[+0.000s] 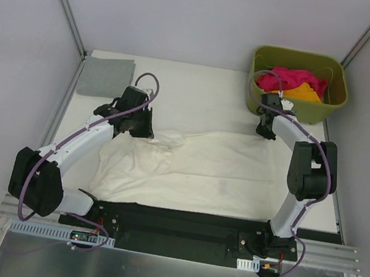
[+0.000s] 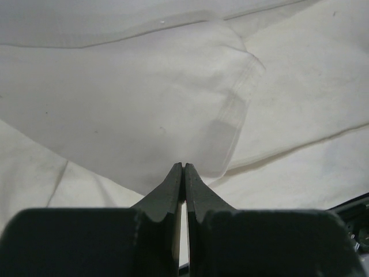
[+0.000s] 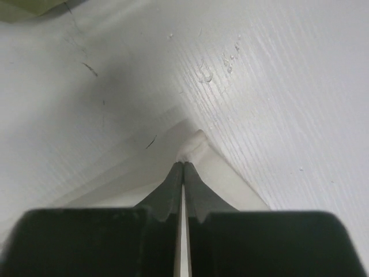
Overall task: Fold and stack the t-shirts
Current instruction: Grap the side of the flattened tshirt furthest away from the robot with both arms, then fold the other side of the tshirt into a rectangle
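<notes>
The cream-white t-shirt (image 1: pixel 214 177) lies spread across the middle of the table (image 1: pixel 204 100), rumpled and bunched on its left side, flatter out to the right. The left hand (image 2: pixel 183 168) is raised above that bunched upper-left part, fingers pressed together and pinching a folded, hemmed flap of the cloth right at the tips. Across the way, the right hand (image 3: pixel 183 166) sits at the shirt's far right corner, fingers closed tight on a small peak of cream fabric, with bare table beyond it. So the shirt stretches between the two hands, gripped at both ends. At the far left corner, a grey t-shirt (image 1: pixel 104 75) lies flat, well apart. At the far right, the olive-green basket (image 1: pixel 300 55) holds a magenta-pink t-shirt (image 1: pixel 291 78) and an orange t-shirt (image 1: pixel 306 93).
</notes>
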{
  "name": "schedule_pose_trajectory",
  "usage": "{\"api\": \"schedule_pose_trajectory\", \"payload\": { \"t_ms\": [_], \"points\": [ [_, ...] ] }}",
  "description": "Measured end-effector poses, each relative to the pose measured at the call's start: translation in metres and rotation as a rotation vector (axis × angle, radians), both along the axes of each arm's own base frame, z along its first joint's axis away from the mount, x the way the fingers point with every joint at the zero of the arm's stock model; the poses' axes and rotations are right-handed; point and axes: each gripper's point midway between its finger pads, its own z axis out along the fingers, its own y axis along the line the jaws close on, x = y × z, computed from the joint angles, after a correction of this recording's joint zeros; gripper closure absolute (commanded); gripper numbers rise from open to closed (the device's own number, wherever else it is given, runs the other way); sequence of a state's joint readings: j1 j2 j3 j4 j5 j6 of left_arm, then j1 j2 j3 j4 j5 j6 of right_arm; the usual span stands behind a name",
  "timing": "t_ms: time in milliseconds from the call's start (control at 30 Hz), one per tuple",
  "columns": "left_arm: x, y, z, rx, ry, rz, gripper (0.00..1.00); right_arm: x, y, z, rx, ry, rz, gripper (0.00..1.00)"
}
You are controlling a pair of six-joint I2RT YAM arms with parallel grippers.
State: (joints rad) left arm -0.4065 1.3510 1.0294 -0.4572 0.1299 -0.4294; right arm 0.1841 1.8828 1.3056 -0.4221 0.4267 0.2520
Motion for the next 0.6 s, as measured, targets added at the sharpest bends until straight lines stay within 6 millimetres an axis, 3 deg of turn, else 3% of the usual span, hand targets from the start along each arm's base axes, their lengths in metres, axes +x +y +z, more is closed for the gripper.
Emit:
{"api": "schedule_pose_trajectory", "payload": {
  "t_ms": [200,600],
  "points": [
    [-0.025,0.002,0.001,-0.038,-0.001,0.008,1.00,-0.023,0.007,0.022,-0.011,-0.047,0.035,0.99],
    [-0.088,0.006,-0.010,-0.181,0.055,0.024,1.00,-0.073,0.002,0.036,-0.030,-0.081,0.053,0.99]
  ]
}}
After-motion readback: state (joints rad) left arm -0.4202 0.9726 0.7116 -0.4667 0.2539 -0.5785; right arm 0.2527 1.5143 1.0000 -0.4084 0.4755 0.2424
